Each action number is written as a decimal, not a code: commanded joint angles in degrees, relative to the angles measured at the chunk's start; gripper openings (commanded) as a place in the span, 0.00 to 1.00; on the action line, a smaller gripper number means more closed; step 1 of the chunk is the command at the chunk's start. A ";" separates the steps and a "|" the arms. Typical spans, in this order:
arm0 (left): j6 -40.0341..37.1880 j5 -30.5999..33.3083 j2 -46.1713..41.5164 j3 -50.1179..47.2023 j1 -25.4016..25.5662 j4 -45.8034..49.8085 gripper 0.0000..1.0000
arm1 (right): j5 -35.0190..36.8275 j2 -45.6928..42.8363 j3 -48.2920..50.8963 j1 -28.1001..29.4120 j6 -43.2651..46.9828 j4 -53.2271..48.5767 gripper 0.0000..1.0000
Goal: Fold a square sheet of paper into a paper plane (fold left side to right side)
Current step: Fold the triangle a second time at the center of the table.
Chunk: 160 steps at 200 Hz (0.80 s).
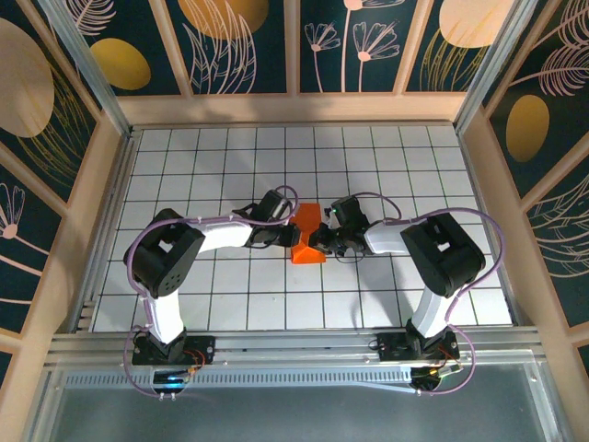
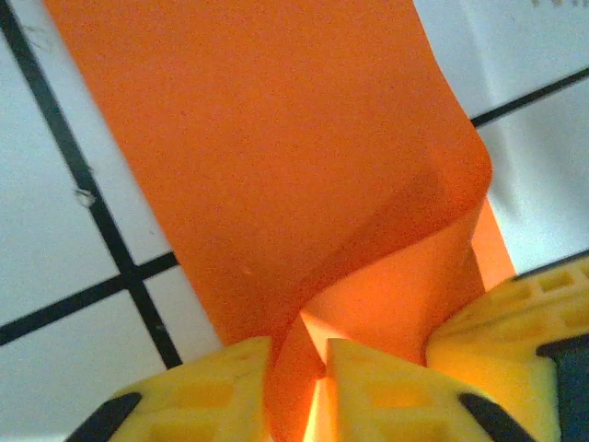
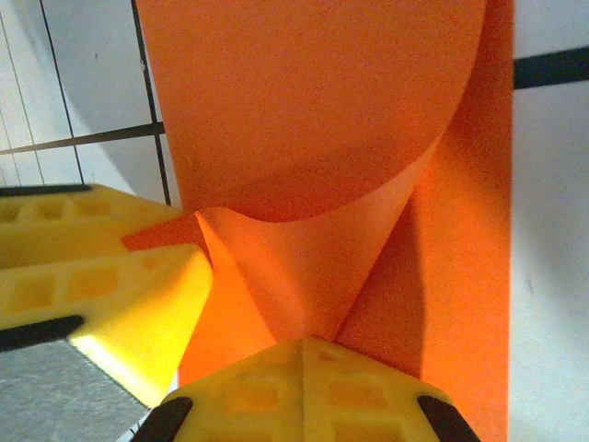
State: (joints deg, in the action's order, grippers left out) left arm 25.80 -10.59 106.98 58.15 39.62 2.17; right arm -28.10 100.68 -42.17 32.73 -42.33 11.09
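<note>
**Two tools meet at the orange sheet in mid-surface**

Nearest, the two arm bases are bolted at the near edge of the white gridded surface, well short of the orange sheet of paper. From there both arms bend inward and meet at the sheet.

The left tool is at the sheet's left side. Its yellow fingers stand slightly parted, and a raised flap of the sheet runs down into the gap between them, so the tool looks released rather than clamped.

The right tool is at the sheet's right side, just beside the left one. It is clenched, with its tips meeting in a single peak. A lifted cone of paper narrows into that peak, so it is grasping the sheet.

The sheet itself lies partly flat on the tiles. One flap is pulled up and curled over the flat part, with no sharp crease along the bend.

Beyond the sheet, the grid tiles run on to a pale wooden frame holding dark panels painted with leaves and flowers.
</note>
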 commanded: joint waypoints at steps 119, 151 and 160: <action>15.38 -18.23 -16.87 -14.01 1.20 -10.21 0.10 | 4.44 1.00 -0.22 1.19 1.02 -4.68 0.00; 15.54 -17.68 -13.96 -13.29 2.89 -10.61 0.07 | 4.54 1.09 -0.01 1.45 0.97 -4.70 0.00; 15.36 -16.79 -13.18 -13.04 3.12 -10.29 0.07 | 4.54 1.16 -0.07 1.46 1.02 -4.65 0.00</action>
State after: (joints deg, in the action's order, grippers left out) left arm 39.40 -25.65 91.22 44.36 41.95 -5.45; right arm -26.87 100.66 -42.72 33.32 -42.30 10.11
